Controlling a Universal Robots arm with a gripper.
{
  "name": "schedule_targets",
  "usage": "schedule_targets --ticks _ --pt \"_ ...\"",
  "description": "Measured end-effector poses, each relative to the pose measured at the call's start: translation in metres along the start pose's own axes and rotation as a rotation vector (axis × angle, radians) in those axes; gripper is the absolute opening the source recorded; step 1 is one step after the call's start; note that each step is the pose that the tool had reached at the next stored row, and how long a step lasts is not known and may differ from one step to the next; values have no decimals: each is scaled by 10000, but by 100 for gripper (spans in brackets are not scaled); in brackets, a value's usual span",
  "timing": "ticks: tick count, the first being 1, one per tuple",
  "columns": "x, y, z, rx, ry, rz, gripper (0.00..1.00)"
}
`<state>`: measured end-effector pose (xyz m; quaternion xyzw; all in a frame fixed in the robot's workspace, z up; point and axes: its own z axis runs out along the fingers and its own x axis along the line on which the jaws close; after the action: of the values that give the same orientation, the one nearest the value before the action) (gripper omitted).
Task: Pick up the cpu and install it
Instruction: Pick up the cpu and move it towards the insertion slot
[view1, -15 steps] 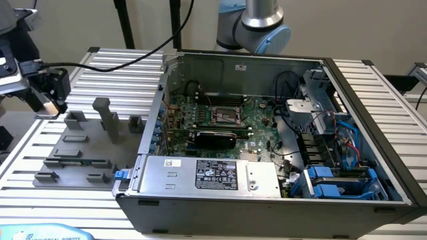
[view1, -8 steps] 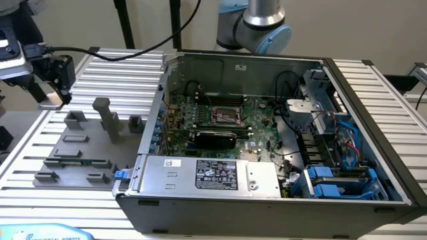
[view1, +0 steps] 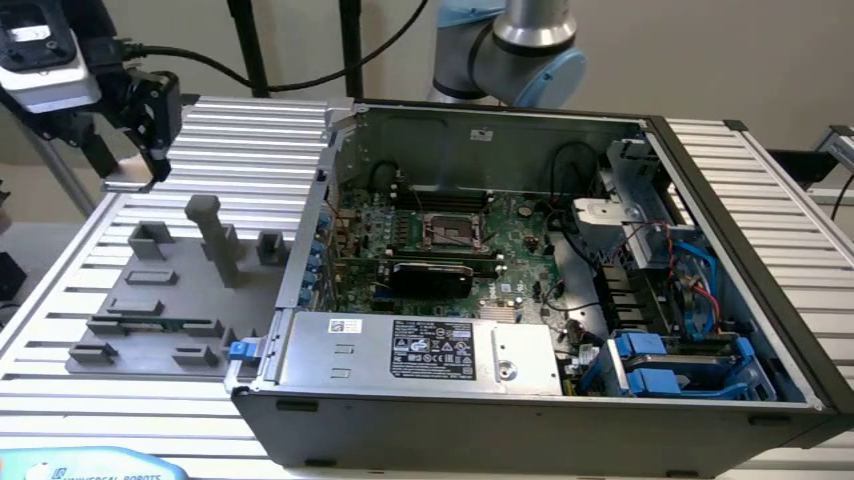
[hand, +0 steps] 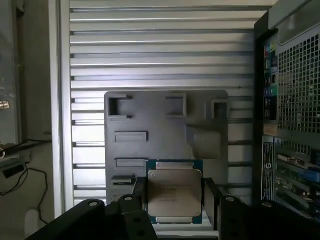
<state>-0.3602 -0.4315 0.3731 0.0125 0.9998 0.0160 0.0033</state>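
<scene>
CPU (hand: 174, 194) between end effector (hand: 176, 184) fingers (grey tray (hand: 165, 134) beyond)

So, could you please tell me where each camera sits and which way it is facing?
Exterior view: off the arm, raised, looking down at an angle into the open computer case on the slatted table; the arm shows at the top, the gripper at the exterior view's upper left.
Wrist view: on the wrist, looking down past the gripper, which holds the chip, onto the grey tray.
Shared: gripper, grey tray, computer case, table.
</scene>
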Motion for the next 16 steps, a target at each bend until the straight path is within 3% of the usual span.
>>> schedule_targets --ticks 5,16 --pt "-226 10 -120 -32 27 1 55" --pt "-730 26 -226 -348 37 3 55"
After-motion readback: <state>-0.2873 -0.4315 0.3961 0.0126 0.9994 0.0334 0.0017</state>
